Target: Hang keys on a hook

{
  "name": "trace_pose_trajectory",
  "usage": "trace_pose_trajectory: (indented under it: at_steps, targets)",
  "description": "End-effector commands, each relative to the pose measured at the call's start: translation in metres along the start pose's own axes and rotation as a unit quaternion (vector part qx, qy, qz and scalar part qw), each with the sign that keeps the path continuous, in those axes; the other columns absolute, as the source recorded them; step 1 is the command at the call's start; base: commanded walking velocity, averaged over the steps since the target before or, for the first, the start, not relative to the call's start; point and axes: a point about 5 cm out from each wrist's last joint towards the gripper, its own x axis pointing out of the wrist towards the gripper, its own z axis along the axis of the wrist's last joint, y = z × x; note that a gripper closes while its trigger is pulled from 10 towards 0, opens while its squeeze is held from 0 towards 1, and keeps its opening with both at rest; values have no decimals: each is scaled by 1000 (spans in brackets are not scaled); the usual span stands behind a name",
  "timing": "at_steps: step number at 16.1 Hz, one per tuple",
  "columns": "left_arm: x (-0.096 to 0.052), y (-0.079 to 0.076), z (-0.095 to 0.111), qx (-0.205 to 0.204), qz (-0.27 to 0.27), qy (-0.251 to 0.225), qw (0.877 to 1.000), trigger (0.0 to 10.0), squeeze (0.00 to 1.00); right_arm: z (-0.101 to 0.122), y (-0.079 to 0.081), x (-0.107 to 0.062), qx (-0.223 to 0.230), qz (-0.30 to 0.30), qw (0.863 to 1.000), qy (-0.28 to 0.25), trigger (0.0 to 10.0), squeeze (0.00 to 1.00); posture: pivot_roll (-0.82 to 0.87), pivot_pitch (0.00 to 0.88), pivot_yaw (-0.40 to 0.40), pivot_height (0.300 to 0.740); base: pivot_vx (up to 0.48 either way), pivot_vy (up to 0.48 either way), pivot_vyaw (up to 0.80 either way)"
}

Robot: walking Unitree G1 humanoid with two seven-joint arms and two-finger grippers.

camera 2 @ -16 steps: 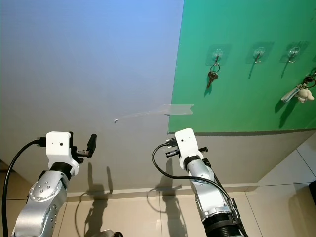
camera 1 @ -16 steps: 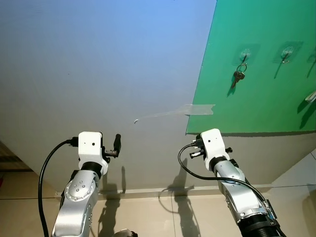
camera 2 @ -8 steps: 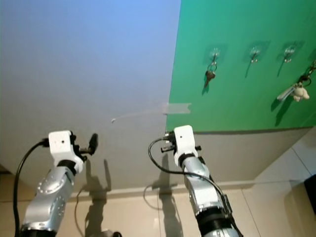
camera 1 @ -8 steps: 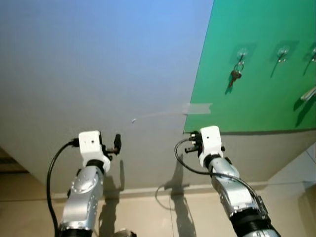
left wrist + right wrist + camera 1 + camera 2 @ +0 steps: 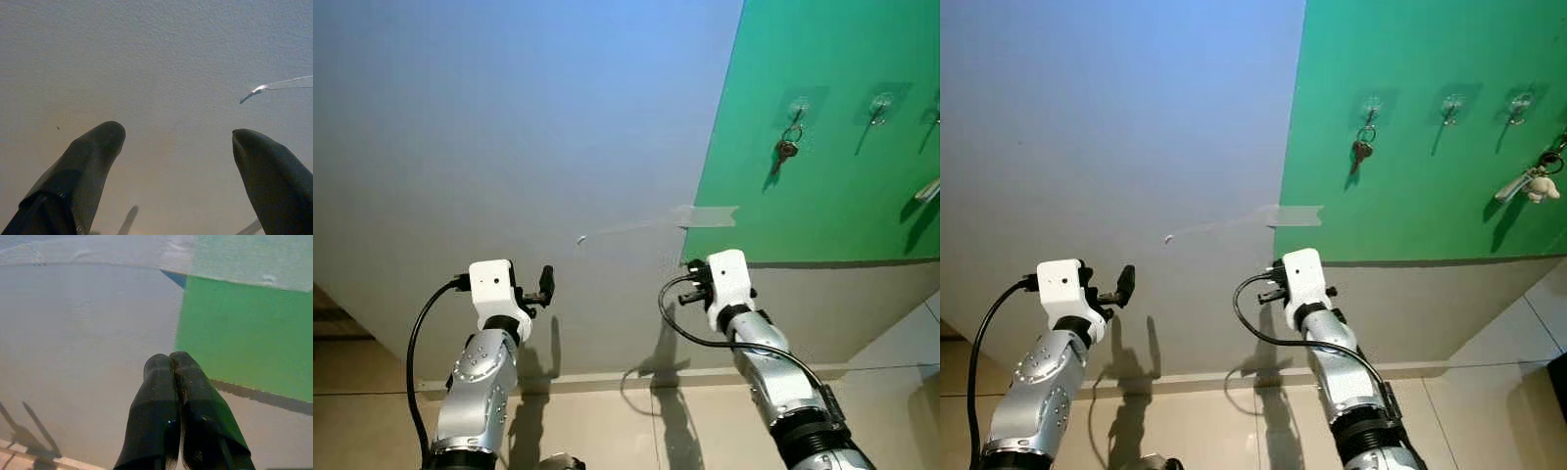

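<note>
Keys (image 5: 1361, 150) hang from leftmost hook (image 5: 1369, 106) on green board (image 5: 1430, 196), long axis vertical, blade pointing down. Board is landmark: both arms below it. Right gripper (image 5: 178, 363) clenched, nothing held, just under board's lower-left corner. Left gripper (image 5: 176, 142) released, further left of board. Step judged complete; retract straight back, avoid brushing keys.

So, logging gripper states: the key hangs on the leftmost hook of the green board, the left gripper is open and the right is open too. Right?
Not quite. The right gripper is shut, its fingers pressed together with nothing between them, as the right wrist view shows. The rest holds: the key hangs on the leftmost hook of the green board, and the left gripper is open.
</note>
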Motion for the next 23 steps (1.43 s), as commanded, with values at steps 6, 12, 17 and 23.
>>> trace_pose_trajectory:
  at_steps: [6, 12, 17, 23]
  targets:
    - [3, 2, 8, 18, -5, -9, 1000, 10000, 0, 6, -1, 7, -4, -11, 1000, -16, 10000, 0, -72, 0, 39, 740, 0, 0, 0]
    - [7, -1, 4, 4, 1, -10, 1000, 10000, 0, 14, -1, 10, -9, -3, 999, -40, 10000, 0, -83, 0, 23, 740, 0, 0, 0]
    - [11, -4, 9, 35, -3, -20, 999, 10000, 0, 16, 2, 14, -9, 2, 999, -43, 10000, 0, -88, 0, 23, 740, 0, 0, 0]
    - [13, 0, 5, 37, 10, -11, 999, 10000, 0, 12, 5, 14, -12, 4, 999, -35, 10000, 0, -92, 0, 25, 740, 0, 0, 0]
